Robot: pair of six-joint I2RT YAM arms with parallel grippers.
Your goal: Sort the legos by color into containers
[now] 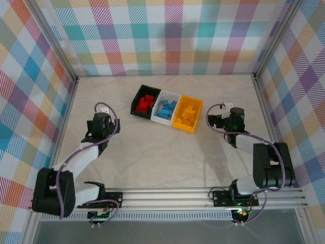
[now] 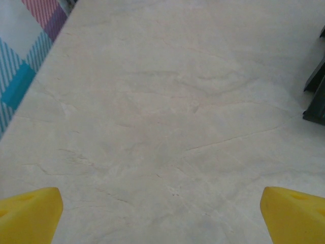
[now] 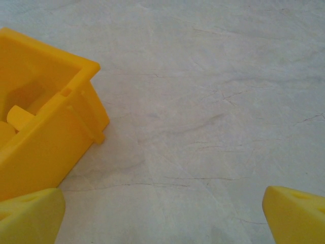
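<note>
Toward the table's (image 1: 152,162) far middle, red legos (image 1: 145,104) lie in the black bin (image 1: 139,93), blue legos (image 1: 166,107) in the white bin (image 1: 161,120), and yellow-orange legos (image 1: 188,116) in the yellow bin (image 1: 184,128). The right gripper (image 1: 227,105), spread wide and empty, sits just right of that row, nearer than the left gripper (image 1: 103,108), equally spread.

Pale marbled table (image 1: 162,157); side by side on it stand a black bin (image 1: 140,115), white bin (image 1: 161,121), yellow-orange bin (image 1: 184,127).

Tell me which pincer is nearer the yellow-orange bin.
Right. The right pincer hangs just right of the yellow-orange bin; the left pincer is far to its left, past the black bin.
</note>
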